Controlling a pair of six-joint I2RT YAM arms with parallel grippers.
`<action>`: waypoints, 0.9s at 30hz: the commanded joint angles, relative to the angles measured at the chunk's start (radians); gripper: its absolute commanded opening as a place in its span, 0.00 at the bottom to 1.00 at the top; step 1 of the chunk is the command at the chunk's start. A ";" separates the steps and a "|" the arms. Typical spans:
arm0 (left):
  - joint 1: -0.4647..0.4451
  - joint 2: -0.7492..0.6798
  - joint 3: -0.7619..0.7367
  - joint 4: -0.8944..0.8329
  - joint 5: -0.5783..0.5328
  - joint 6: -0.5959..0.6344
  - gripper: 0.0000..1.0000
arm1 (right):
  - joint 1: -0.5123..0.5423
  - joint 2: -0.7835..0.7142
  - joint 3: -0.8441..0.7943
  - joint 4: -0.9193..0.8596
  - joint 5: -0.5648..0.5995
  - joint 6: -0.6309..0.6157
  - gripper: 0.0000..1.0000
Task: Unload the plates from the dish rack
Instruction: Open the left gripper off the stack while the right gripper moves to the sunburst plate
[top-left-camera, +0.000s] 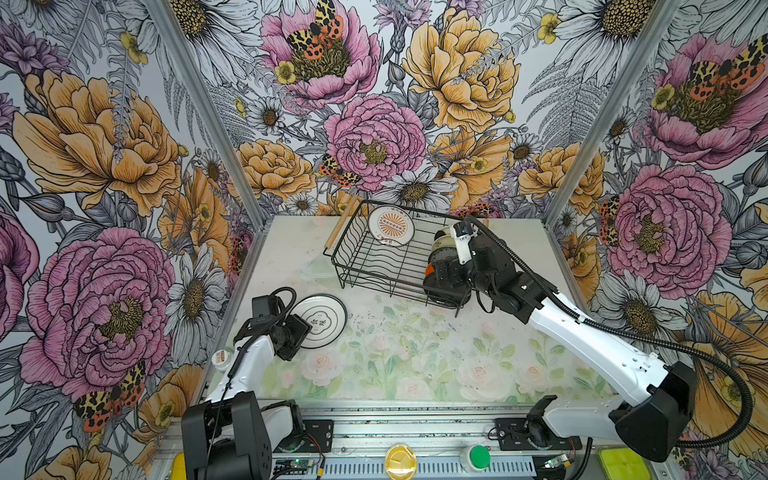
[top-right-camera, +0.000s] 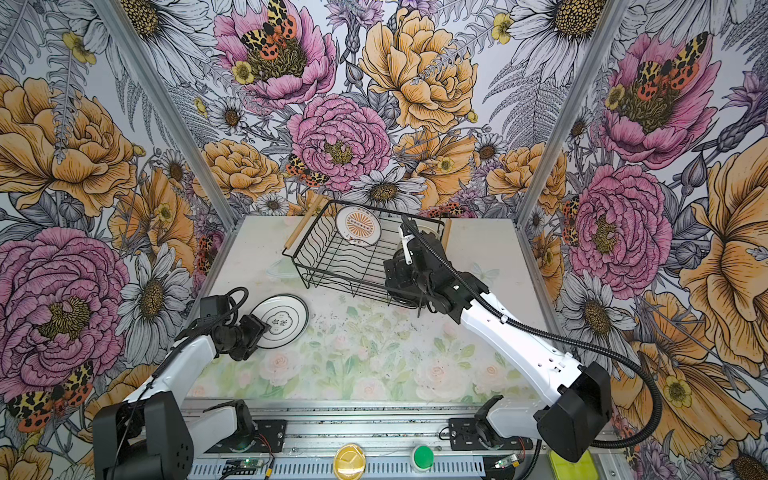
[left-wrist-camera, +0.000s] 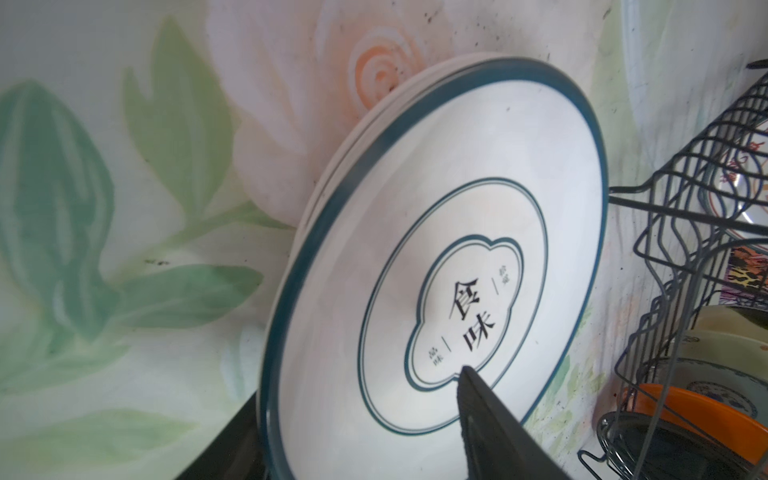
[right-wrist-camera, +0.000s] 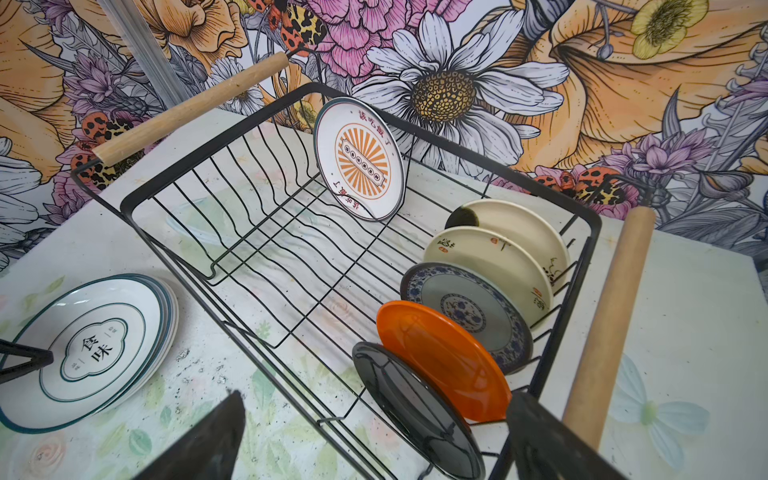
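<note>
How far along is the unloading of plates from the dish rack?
Partly done: a stack of white plates lies on the table. In hand: the left hand straddles that stack's rim; the open right hand hovers over the black plate. Left: six plates standing in the dish rack, black one included.

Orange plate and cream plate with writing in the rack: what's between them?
A round blue-patterned plate stands between them, seen in the right wrist view.

The floral table (top-left-camera: 415, 357) bears the dish rack (top-left-camera: 390, 266) and a stack of plates (top-left-camera: 322, 318).
</note>
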 joint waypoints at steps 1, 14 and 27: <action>-0.016 0.018 0.048 0.006 -0.024 0.029 0.65 | -0.006 -0.023 -0.009 0.006 -0.007 0.002 0.99; -0.046 0.092 0.089 -0.025 -0.024 0.051 0.65 | -0.007 -0.010 -0.009 0.006 -0.026 0.000 0.99; -0.044 -0.008 0.099 -0.094 -0.055 0.030 0.74 | -0.012 0.047 0.094 0.006 -0.237 -0.156 0.99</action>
